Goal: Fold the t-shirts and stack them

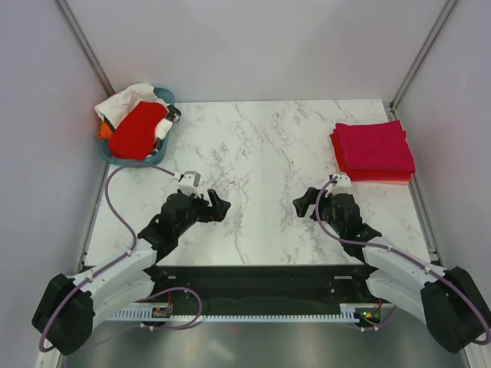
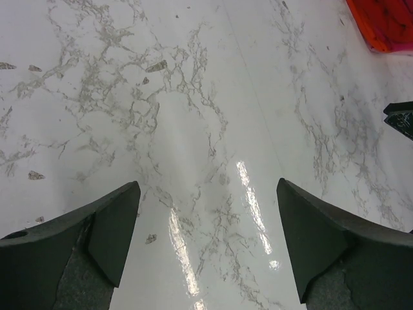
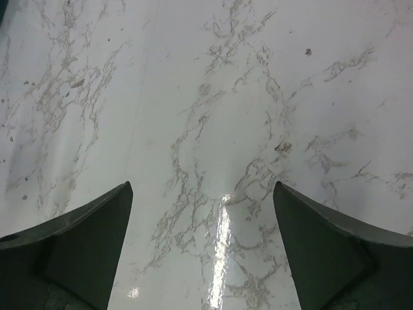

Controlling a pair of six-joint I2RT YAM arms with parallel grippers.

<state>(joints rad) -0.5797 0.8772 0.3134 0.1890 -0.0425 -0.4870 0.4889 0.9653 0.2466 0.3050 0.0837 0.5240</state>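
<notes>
Two folded t-shirts lie stacked at the table's far right, a crimson-pink one (image 1: 374, 146) on top of a bright red one (image 1: 376, 175). A corner of that stack (image 2: 381, 22) shows in the left wrist view. More t-shirts sit crumpled in the basket at the far left: a red one (image 1: 138, 130), a white one (image 1: 126, 100) and a bit of an orange one (image 1: 104, 131). My left gripper (image 1: 221, 207) (image 2: 208, 183) and right gripper (image 1: 301, 204) (image 3: 202, 185) face each other low over the bare marble middle. Both are open and hold nothing.
The teal plastic basket (image 1: 157, 157) stands at the table's (image 1: 261, 146) far left corner. Grey walls close in the left, right and back sides. The tip of my right gripper (image 2: 401, 119) shows at the right edge of the left wrist view.
</notes>
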